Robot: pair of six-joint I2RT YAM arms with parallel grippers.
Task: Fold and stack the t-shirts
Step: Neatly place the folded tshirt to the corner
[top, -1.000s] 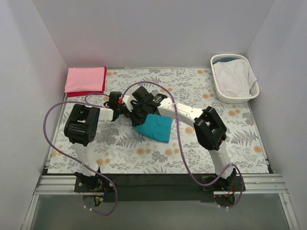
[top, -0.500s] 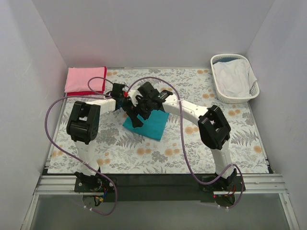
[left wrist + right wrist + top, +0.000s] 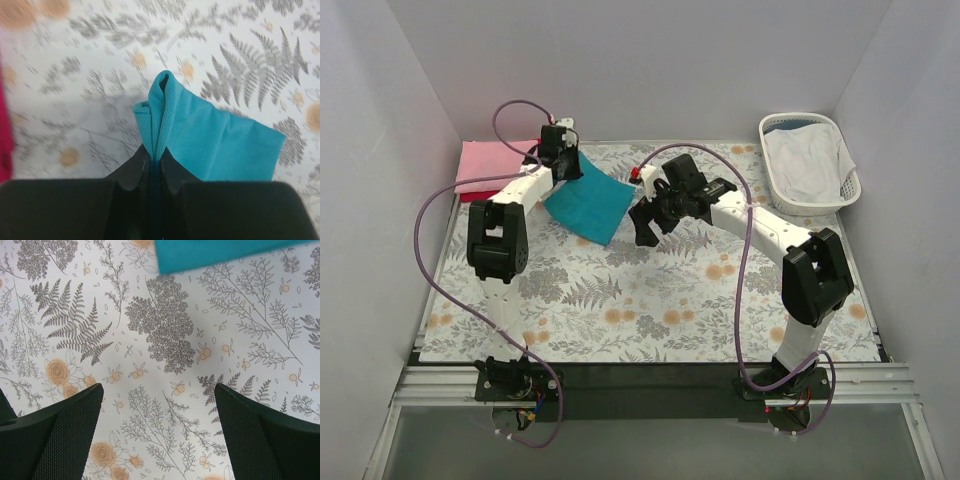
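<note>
**Reporter:** What's the step here?

**Operator:** Stacking. The left gripper (image 3: 563,150), clamped on a bunched edge of the teal shirt (image 3: 588,205), holds it near the table's (image 3: 720,300) far-left corner, just beside the pink shirt (image 3: 485,165) lying on the red shirt (image 3: 468,196). It's best carried square over that pile, lowered flat, then released. Dropped at a tilt, it would likely come unfolded.

**Reporter:** And the right gripper (image 3: 645,215)?

**Operator:** Jaws wide, empty, over the table's middle.

**Reporter:** The shirt itself?

**Operator:** Folded to a rough rectangle and hanging aslant from its pinched end. Whether the low corner touches the table, I can't tell.
</note>
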